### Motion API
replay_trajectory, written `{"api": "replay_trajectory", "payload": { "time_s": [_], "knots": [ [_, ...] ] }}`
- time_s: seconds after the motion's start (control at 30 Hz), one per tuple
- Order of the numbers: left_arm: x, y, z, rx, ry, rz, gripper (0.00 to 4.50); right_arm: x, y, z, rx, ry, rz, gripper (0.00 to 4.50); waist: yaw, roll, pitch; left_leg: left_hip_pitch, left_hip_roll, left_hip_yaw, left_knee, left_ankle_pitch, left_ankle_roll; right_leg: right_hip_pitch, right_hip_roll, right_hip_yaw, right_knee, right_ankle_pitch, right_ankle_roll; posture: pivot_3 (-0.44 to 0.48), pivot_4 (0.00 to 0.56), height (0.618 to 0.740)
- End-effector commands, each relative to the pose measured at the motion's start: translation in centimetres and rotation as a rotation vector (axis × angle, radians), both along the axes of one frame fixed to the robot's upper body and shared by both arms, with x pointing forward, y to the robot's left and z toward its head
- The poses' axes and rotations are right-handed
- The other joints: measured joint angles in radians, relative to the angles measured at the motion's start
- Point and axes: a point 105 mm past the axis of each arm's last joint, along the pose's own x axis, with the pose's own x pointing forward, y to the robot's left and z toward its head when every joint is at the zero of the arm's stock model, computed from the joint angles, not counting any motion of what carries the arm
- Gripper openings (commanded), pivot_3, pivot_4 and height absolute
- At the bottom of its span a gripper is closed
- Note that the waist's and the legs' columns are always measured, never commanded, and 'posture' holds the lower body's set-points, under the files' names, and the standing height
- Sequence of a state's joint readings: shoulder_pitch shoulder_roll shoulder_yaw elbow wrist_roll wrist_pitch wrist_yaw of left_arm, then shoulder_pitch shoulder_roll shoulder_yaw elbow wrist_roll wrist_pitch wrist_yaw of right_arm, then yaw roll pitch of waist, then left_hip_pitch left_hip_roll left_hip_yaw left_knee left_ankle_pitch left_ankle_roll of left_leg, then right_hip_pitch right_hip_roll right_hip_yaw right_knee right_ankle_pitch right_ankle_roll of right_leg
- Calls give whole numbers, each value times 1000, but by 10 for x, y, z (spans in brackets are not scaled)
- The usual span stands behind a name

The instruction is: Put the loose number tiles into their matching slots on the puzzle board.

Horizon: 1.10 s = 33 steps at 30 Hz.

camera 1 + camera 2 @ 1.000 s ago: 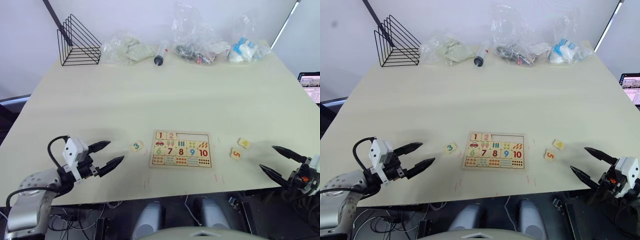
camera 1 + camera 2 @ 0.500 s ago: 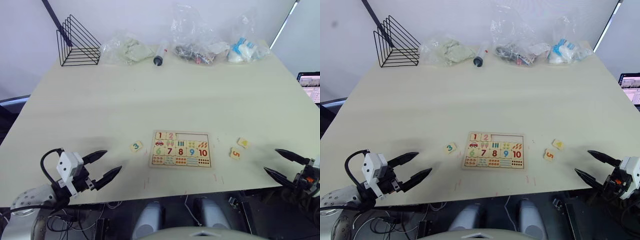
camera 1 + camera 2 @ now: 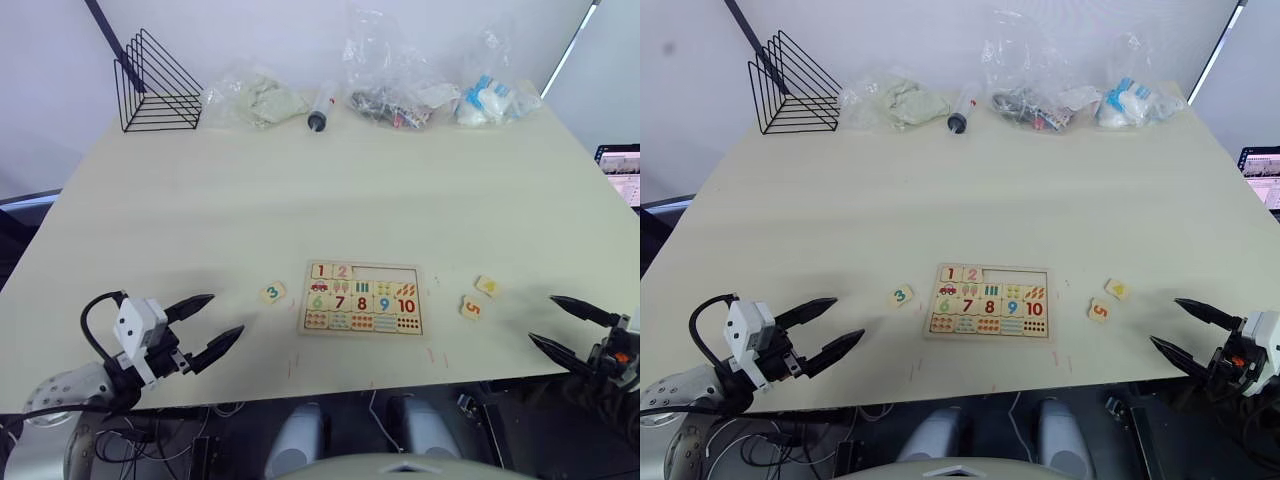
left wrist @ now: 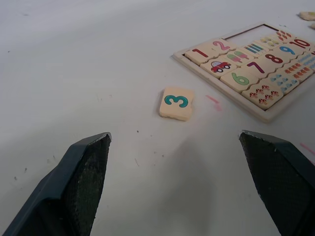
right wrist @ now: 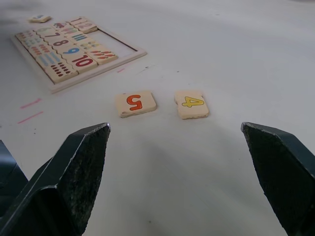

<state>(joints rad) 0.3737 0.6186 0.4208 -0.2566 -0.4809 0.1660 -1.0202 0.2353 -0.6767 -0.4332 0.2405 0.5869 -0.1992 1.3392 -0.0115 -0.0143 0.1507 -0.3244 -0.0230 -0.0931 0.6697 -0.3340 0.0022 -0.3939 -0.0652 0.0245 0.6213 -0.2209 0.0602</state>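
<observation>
The puzzle board [image 3: 362, 298] lies flat near the table's front middle. Tiles 1 and 2 sit in the left end of its top row, and the other slots [image 3: 385, 273] of that row stand empty. The loose tile 3 [image 3: 272, 293] lies on the table left of the board, also seen as tile 3 [image 4: 177, 102]. Tiles 5 [image 3: 471, 307] and 4 [image 3: 488, 286] lie to the board's right, close together. My left gripper [image 3: 213, 322] hovers open at the front left, short of tile 3. My right gripper [image 3: 556, 322] is open at the front right, beside tiles 4 and 5.
Along the table's far edge stand a black wire rack [image 3: 155, 82], several clear plastic bags [image 3: 400, 70] of items and a syringe-like tube [image 3: 321, 108]. A screen [image 3: 622, 170] shows past the right edge. The front table edge runs just behind both grippers.
Both arms drew back toward the front edge of the table. The left gripper shifted further left of tile 3. No tile has moved.
</observation>
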Motion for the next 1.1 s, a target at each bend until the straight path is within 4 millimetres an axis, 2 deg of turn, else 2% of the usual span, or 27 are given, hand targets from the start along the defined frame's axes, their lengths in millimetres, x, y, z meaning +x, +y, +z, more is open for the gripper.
{"api": "replay_trajectory", "payload": {
  "time_s": [0.03, 0.73, 1.1],
  "knots": [
    [0, -3, 7, -4, -23, -19, 4403, 0, -4, 12, -12, -54, -6, 4500, 0, 0, 0, 0, 0, 0, 0, 0, 0, 0, 0, 0, 0, 0, 0, 0, 150, 740],
    [6, 6, 8, 13, -29, -27, 4403, 4, 1, 13, -9, -76, 6, 4500, 0, 0, 0, 0, 0, 0, 0, 0, 0, 0, 0, 0, 0, 0, 0, 0, 150, 740],
    [19, 3, 12, 67, -11, -169, 4403, -2, 20, 18, 41, -97, 131, 4500, 0, 1, 1, 0, 0, -1, 0, 0, 0, 0, 0, -1, -1, 0, 0, 0, 150, 740]
  ]
}}
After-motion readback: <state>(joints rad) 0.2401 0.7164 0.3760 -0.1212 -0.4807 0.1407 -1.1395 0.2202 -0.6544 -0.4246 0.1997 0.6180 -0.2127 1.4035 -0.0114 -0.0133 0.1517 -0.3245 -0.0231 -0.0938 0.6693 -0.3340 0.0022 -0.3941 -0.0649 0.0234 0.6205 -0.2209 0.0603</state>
